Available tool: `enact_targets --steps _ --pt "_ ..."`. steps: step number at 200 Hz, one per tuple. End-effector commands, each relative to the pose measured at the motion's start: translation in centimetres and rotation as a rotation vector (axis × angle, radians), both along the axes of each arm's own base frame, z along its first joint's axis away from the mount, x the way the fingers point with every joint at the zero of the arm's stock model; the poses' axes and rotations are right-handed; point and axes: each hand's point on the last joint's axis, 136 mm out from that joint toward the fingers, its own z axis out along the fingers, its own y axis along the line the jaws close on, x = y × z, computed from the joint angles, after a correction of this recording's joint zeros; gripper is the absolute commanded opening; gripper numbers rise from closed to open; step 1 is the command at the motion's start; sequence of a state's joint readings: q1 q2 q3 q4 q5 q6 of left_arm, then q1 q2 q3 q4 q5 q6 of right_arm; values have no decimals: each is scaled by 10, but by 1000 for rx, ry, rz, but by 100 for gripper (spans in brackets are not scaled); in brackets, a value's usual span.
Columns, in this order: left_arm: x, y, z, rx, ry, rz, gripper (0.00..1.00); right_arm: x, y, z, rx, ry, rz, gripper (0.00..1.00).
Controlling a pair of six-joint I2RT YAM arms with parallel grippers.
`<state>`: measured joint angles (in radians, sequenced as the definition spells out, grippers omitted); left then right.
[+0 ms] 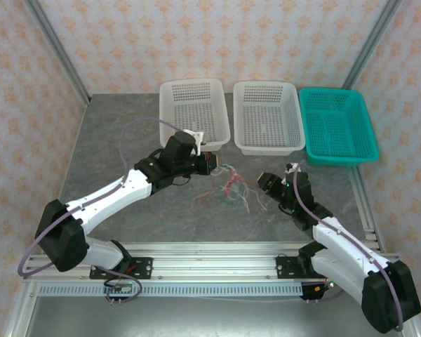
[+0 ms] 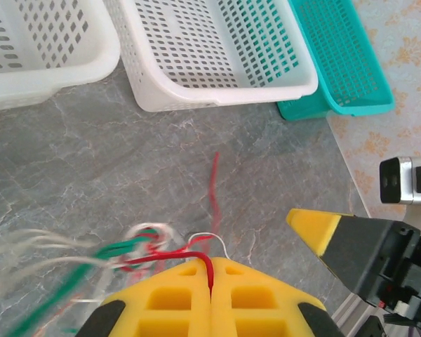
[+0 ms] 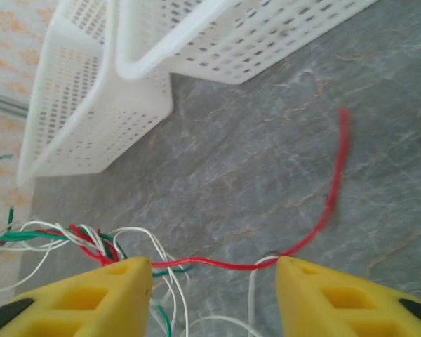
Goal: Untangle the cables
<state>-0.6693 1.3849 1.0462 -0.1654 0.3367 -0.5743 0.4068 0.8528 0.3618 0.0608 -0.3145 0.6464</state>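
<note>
The cables [image 1: 230, 184], thin red, white and green wires, hang in a loose tangle above the grey table between the two arms. My left gripper [image 1: 212, 163] sits at the tangle's left, and in its wrist view its yellow fingers [image 2: 211, 265] are shut on a red cable [image 2: 214, 179], with a small knot of green, white and red wires [image 2: 144, 242] just to the left. My right gripper [image 1: 265, 184] stands at the tangle's right. It [image 3: 213, 262] is open, and the red cable [image 3: 333, 189] runs across the gap between its fingertips, touching both tips.
Two white perforated baskets [image 1: 194, 88] [image 1: 266, 87] and a teal basket [image 1: 337, 94] stand in a row at the back of the table. One yellow fingertip [image 2: 319, 226] of the right gripper shows close to the left gripper.
</note>
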Motion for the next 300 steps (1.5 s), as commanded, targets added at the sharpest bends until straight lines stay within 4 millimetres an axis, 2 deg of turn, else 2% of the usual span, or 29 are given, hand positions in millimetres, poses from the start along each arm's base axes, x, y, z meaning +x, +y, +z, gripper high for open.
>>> enact_targets --steps 1,13,38,60,74,97,128,150,181,199,210,223,234,243,254,265,276,284,300 --pt "-2 -13 -3 3 -22 -47 0 -4 40 37 24 -81 170 58" --pt "-1 -14 -10 31 -13 -43 0 -3 59 39 -22 -105 245 60" --pt "-3 -14 -20 83 -12 -51 0 11 87 18 -149 -150 363 63" --pt "-11 -23 -19 87 -22 -98 0 28 104 0 -276 -211 444 66" --pt "-17 -26 -17 98 -36 -129 0 42 106 -5 -352 -247 447 66" --pt "-23 -29 -15 105 -55 -163 0 57 109 0 -403 -318 435 66" --pt "-26 -33 -13 87 -71 -180 0 64 120 -11 -431 -296 486 65" --pt "-27 -32 -9 91 -87 -187 0 71 117 -15 -429 -277 444 64" --pt "-27 -24 -5 117 -107 -174 0 69 116 -18 -465 -312 474 70" --pt "-29 -24 -1 108 -121 -179 0 68 119 -29 -518 -321 529 69" --pt "-29 -23 1 104 -131 -177 0 72 120 -36 -542 -316 537 62" --pt "-28 -19 2 105 -144 -158 0 72 125 -39 -532 -310 560 45" --pt "-27 -12 2 118 -149 -124 0 70 131 -34 -485 -322 571 28" --pt "-23 -1 -2 147 -142 -64 0 66 137 -29 -439 -334 590 16" --pt "-16 26 -13 227 -117 70 0 62 139 -24 -400 -324 594 7" --pt "-14 57 -27 319 -79 193 0 59 138 -22 -376 -293 586 1" --pt "-14 84 -42 359 -25 299 0 55 134 -20 -349 -243 562 0" --pt "-16 94 -50 337 4 326 0 52 130 -19 -326 -194 546 0" --pt "-20 101 -61 234 25 346 0 46 124 -18 -260 -88 513 0"
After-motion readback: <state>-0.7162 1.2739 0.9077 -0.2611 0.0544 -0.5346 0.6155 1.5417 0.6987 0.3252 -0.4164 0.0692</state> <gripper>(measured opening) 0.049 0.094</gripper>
